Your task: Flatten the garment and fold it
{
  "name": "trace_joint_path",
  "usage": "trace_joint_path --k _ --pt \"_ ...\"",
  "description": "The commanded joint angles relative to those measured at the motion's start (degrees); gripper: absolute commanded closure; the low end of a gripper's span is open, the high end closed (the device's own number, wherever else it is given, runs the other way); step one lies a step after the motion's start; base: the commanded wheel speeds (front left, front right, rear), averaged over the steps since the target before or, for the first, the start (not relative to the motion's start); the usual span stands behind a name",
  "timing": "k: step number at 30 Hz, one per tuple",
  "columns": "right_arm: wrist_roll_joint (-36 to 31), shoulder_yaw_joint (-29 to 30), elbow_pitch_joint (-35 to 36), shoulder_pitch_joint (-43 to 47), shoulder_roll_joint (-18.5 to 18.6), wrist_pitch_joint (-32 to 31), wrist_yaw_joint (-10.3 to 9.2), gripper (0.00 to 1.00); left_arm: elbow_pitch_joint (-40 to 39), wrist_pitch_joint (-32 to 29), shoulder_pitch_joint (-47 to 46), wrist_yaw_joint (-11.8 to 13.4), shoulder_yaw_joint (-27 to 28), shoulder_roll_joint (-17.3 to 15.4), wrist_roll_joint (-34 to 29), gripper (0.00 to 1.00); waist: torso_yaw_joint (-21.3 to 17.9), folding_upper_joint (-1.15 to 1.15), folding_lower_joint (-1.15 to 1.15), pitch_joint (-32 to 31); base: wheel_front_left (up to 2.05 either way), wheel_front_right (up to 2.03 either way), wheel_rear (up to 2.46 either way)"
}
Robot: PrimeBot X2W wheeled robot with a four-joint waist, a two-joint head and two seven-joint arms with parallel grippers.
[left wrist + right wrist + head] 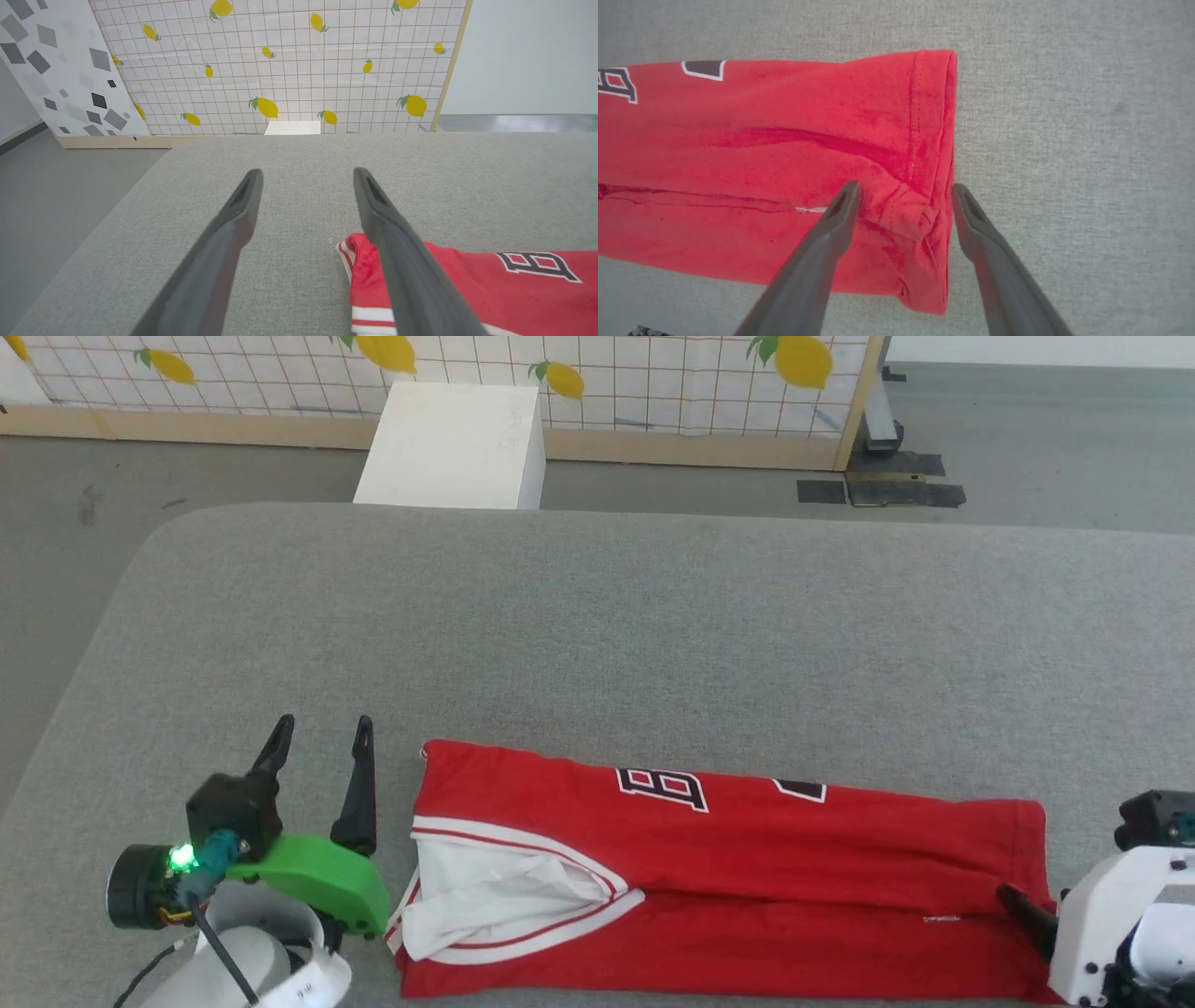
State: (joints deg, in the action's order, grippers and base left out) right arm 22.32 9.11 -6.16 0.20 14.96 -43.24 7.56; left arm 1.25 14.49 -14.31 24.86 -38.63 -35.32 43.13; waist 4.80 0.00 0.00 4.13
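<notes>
Head view: the garment [728,877] lies on the grey bench [597,616] along its near edge, as a long red band running left to right. The upper part of the black print shows at its far edge, and white fabric shows inside the trimmed opening at the left end. The left tool [324,721] stands just left of that end, spread wide and empty. One dark finger of the right tool [1025,907] reaches over the right end.

Left wrist view: the left tool [308,171] is wide, with bare bench between its fingers and the garment's striped trim [369,315] beside the right finger.

Right wrist view: the right tool [906,185] is wide too, and nothing is held. Its fingers straddle the slightly puckered hem corner [924,219]; whether they touch the cloth I cannot tell.

Judged from this, the flattening and the lengthwise fold look done. What remains is the crosswise folding — bringing the two ends together — and perhaps smoothing that corner.
</notes>
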Motion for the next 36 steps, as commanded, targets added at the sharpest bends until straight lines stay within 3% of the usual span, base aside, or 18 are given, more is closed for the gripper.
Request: trace_joint_path --k 1,6,14,25,26,27,36 --pt "-1.28 1.37 0.48 0.60 -1.62 -0.43 -0.08 0.00 -0.33 0.43 1.20 0.34 0.65 0.47 -2.67 0.00 0.01 0.00 0.00 0.25 0.00 0.00 0.00" --pt "-4.72 6.15 1.08 0.78 -6.99 -1.28 -0.08 0.00 -2.00 0.49 4.77 0.03 2.98 1.80 -11.25 0.00 0.30 0.00 0.00 1.10 0.00 0.00 0.00" --pt "-8.83 11.40 -0.67 0.42 -10.41 -1.49 -0.08 0.00 -2.22 0.50 8.58 -2.90 5.72 5.42 -18.30 0.00 1.85 0.00 0.00 3.12 0.00 0.00 0.00" --pt "-3.49 8.07 -2.21 2.31 -11.90 -7.17 -0.08 0.02 -0.49 0.51 8.96 -7.03 10.28 8.83 -21.93 0.00 3.47 0.00 0.00 5.58 0.00 0.00 0.00" --pt "-2.85 7.31 -1.96 2.49 -11.94 -7.43 -0.08 0.67 -0.34 0.51 9.02 -7.38 10.68 9.09 -22.22 0.00 3.49 0.00 0.00 5.68 0.00 0.00 0.00" --pt "-2.29 6.82 -1.76 2.59 -11.96 -7.55 -0.08 1.00 -0.21 0.51 9.09 -7.66 11.00 9.29 -22.43 0.00 3.48 0.00 0.00 5.70 0.00 0.00 0.00" --pt "-2.15 5.60 -0.66 2.29 -11.14 -5.57 -0.08 1.00 1.54 0.51 10.26 -9.99 13.50 11.00 -23.69 0.00 2.38 0.00 0.00 3.91 0.00 0.00 0.00"
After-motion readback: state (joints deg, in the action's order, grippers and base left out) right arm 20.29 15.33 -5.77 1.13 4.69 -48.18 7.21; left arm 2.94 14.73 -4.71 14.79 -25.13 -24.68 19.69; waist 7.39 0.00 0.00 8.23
